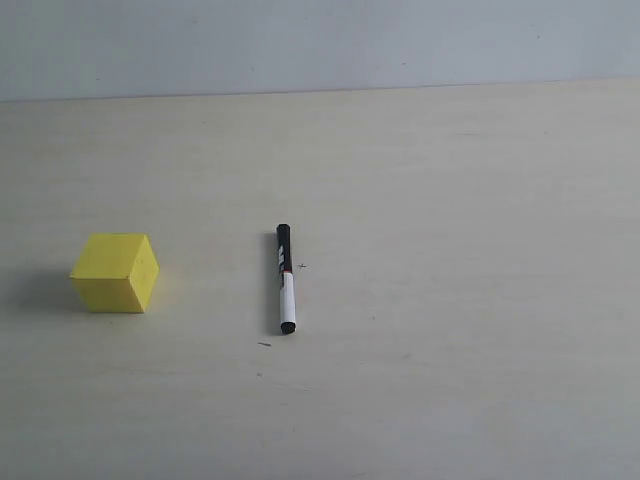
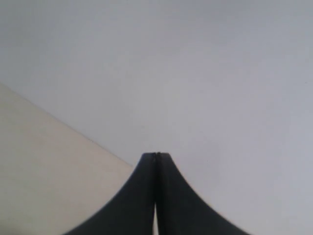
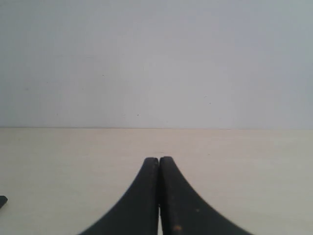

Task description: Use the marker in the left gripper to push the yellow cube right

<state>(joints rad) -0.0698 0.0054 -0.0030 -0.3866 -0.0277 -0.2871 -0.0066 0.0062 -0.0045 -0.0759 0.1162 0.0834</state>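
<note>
The yellow cube (image 1: 115,271) rests on the pale wooden table at the left of the exterior view. The marker (image 1: 285,278) lies flat near the middle, black cap pointing away, white barrel and black tip toward the front, well right of the cube. Neither arm shows in the exterior view. My left gripper (image 2: 156,155) is shut with nothing between its fingers, seen against the wall and a slice of table. My right gripper (image 3: 159,159) is also shut and empty, high over the table. A dark tip at the right wrist view's edge (image 3: 2,201) may be the marker's end.
The table (image 1: 450,300) is a plain light wood surface ending at a grey-white wall (image 1: 320,40) at the back. A tiny dark speck (image 1: 264,344) lies just in front of the marker.
</note>
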